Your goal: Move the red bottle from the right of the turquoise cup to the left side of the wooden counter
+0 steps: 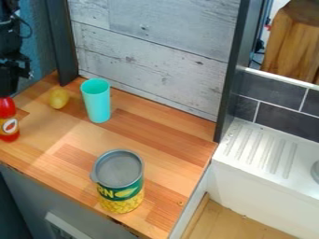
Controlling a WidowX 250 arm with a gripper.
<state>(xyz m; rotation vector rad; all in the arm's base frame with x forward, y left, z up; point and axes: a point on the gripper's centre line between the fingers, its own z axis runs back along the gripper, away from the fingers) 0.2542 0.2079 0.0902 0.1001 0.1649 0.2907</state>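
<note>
Dark parts of the arm show at the left edge of the camera view, as does a red bottle (7,112); the gripper's fingers are out of view, and whether they touch the bottle I cannot tell. The bottle is upright, with a light label low on its side. To its right a yellow lemon-like object (58,98) lies on the wooden counter, and beside that stands a turquoise cup (96,101). A large can with a grey top and a green and yellow corn label (120,182) is upright near the counter's front edge.
The wooden counter (156,135) ends at a grey plank wall (149,51) behind and a dark post (233,70) at the right. Beyond its right edge are a white ridged drainboard (259,149) and dark tiles (287,114).
</note>
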